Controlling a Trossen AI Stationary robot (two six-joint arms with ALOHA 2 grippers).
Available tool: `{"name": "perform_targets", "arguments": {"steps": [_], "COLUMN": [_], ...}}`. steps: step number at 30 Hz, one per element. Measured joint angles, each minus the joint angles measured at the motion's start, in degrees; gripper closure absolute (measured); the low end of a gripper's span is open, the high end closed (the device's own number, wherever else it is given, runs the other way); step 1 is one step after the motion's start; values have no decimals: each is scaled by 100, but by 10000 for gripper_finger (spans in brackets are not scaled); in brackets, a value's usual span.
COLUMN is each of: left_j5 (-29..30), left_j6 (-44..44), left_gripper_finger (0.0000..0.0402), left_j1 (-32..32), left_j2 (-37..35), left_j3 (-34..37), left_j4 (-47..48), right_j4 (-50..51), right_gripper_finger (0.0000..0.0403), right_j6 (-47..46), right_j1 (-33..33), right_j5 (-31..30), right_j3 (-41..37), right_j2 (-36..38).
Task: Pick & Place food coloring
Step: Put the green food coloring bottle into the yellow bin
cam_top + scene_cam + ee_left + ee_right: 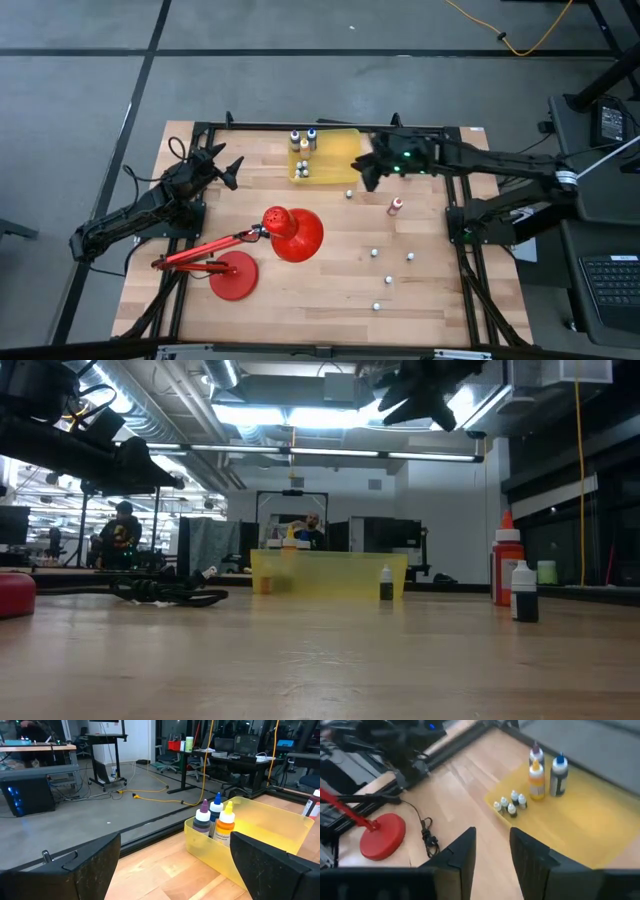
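Tiny white-capped food coloring bottles: five grouped inside translucent yellow rectangular bin, several loose on wooden table (roughly half left). My right claw above bin edge, fingers slightly parted, empty. Left claw parked, spread.

The right end effector is held raised at the far side of the tabletop on an outstretched arm, fingers slightly parted and empty, while the left end effector is kept open and empty at the far left.
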State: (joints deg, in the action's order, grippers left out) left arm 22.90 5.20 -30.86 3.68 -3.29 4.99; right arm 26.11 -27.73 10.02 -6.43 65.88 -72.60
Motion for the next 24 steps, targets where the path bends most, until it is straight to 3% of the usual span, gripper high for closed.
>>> {"name": "perform_targets", "arguments": {"steps": [10,24], "left_j5": [0,0], "left_j6": [1,1], "left_gripper_finger": [37,38], "left_j1": [1,-1], "left_j2": [1,0], "left_j3": [0,0], "left_j4": [-2,-2], "right_j4": [1105,1369], "right_gripper_finger": [296,296], "right_j6": [-826,-733], "right_j1": [0,-54], "right_j5": [-1,351], "right_j3": [817,838], "right_j2": [-1141,-2168]}}
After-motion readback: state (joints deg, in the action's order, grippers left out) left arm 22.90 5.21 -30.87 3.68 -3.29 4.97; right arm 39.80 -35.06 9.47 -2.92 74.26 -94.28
